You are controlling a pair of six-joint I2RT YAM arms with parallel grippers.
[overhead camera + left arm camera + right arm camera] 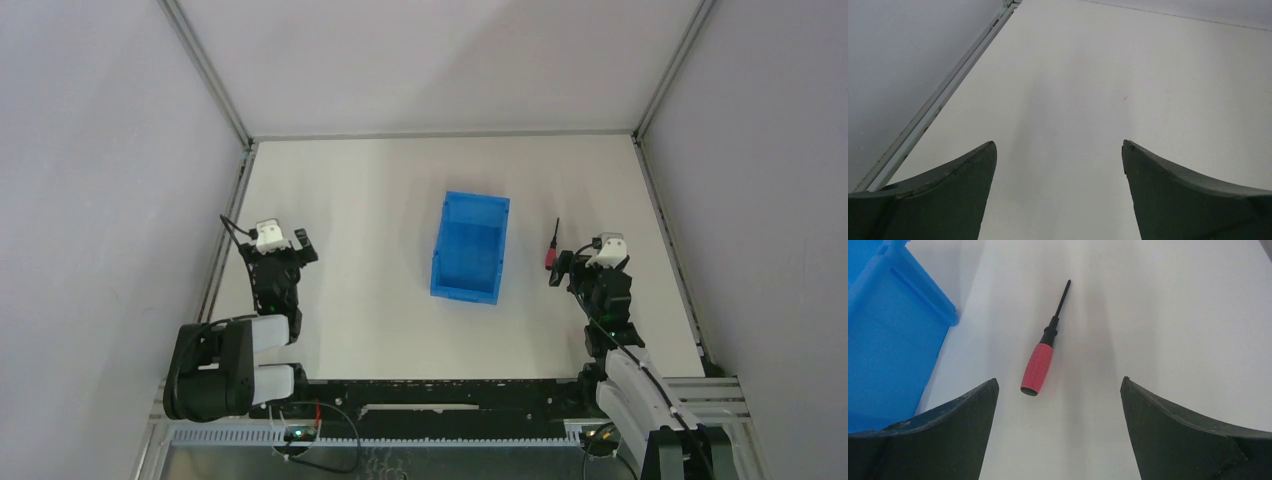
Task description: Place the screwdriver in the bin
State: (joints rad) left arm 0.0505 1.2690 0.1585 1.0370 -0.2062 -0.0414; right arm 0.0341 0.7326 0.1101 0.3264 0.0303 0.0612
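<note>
On the table (350,200), right of the bin (466,293) and apart from it, the screwdriver (1040,362) lies flat, handle toward the right gripper (1059,381), whose fingers stand wide apart just short of it, holding nothing; the left gripper (1059,143), far off, gapes too

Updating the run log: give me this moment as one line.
phase: pre-grasp | right claw: open, facing screwdriver | screwdriver: on table, outside bin | left claw: open, empty

The bin (893,335) runs off the right wrist view's left (and top) edge.
</note>
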